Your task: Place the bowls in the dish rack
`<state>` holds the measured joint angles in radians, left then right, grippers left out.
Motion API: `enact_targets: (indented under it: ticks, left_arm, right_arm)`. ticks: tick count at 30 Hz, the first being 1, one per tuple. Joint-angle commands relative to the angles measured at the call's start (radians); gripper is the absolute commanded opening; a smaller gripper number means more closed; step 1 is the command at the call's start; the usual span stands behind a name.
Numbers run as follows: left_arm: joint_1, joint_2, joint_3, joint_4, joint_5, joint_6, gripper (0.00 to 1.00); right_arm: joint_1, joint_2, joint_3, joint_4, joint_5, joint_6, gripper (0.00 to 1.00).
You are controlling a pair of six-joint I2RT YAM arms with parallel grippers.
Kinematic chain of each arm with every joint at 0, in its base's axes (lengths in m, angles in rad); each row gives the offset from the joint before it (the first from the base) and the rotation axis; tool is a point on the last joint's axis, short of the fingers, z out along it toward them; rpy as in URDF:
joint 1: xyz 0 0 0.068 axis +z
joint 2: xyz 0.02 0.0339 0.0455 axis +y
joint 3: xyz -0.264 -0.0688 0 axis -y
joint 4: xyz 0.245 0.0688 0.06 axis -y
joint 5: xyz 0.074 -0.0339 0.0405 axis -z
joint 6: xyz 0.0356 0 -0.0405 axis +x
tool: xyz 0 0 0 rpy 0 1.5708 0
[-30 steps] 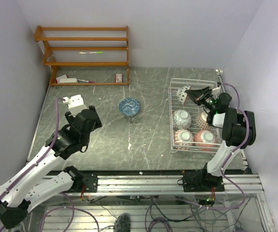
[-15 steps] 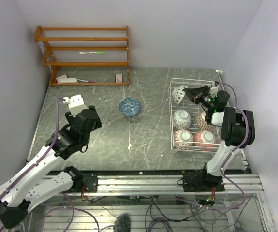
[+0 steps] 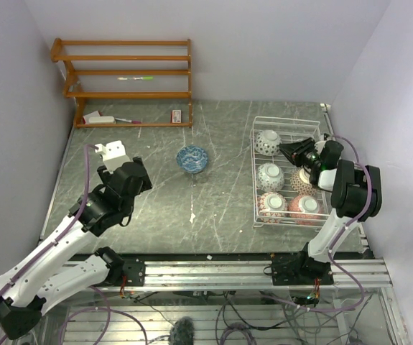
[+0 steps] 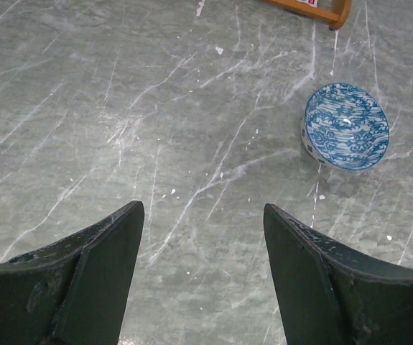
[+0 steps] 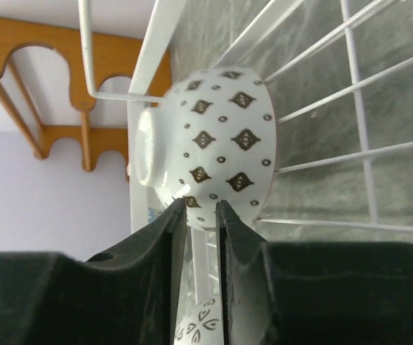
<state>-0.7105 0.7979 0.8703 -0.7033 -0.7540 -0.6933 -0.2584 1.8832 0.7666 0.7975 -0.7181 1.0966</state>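
The white wire dish rack (image 3: 289, 118) stands at the right of the table and holds several bowls. A white bowl with dark diamonds (image 3: 268, 141) lies upside down in its far left corner. My right gripper (image 3: 284, 149) is just right of it. In the right wrist view this bowl (image 5: 213, 144) rests on the dish rack's wires (image 5: 357, 108), and the right gripper (image 5: 200, 207) has its tips at the bowl's wall, narrowly open, gripping nothing. A blue bowl (image 3: 192, 159) sits alone on the table. My left gripper (image 3: 131, 178) hovers left of it, open and empty (image 4: 202, 215); the blue bowl (image 4: 346, 126) lies ahead to its right.
An orange-brown wooden shelf (image 3: 127, 83) stands at the back left with small items on its lowest board. The other bowls (image 3: 270, 176) (image 3: 272, 205) (image 3: 305, 205) fill the dish rack's near rows. White walls close in the left, back and right sides.
The right gripper lowered the tilted diamond bowl into the far left corner of the rack, then parted its jaws. The bowl now rests upside down. The left arm has not moved.
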Motion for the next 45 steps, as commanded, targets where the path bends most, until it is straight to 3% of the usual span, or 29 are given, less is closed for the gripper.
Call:
enact_targets:
  ticks: [1,6,14,19,26,31,38,45]
  left_arm:
    - [-0.003,0.004,0.019,0.010,-0.002,0.011,0.78]
    - [-0.003,-0.002,0.009,0.014,0.000,0.009,0.79]
    - [-0.003,-0.003,0.008,0.017,-0.002,0.008,0.79]
    - [-0.003,-0.002,0.007,0.019,0.003,0.008,0.79]
    - [-0.003,-0.016,0.003,0.021,0.007,0.008,0.79]
    - [-0.004,-0.015,0.005,0.013,0.006,0.004,0.79]
    - [-0.006,-0.026,-0.001,0.021,0.008,0.006,0.79]
    - [-0.006,-0.015,-0.004,0.030,0.016,0.009,0.79]
  right_arm:
    - [-0.017,-0.026,-0.037,-0.198,0.085,-0.110,0.25]
    - [-0.018,-0.109,-0.004,-0.292,0.146,-0.189,0.39]
    - [-0.015,-0.203,0.093,-0.441,0.201,-0.294,0.45]
    - [0.010,-0.268,0.164,-0.561,0.266,-0.383,0.58]
    - [0.231,-0.275,0.416,-0.902,0.569,-0.664,0.68]
    - [0.361,-0.221,0.522,-1.029,0.760,-0.747,0.73]
    - [0.409,-0.181,0.559,-1.075,0.860,-0.783,0.81]
    - [0.445,-0.134,0.573,-1.078,0.919,-0.808,0.82]
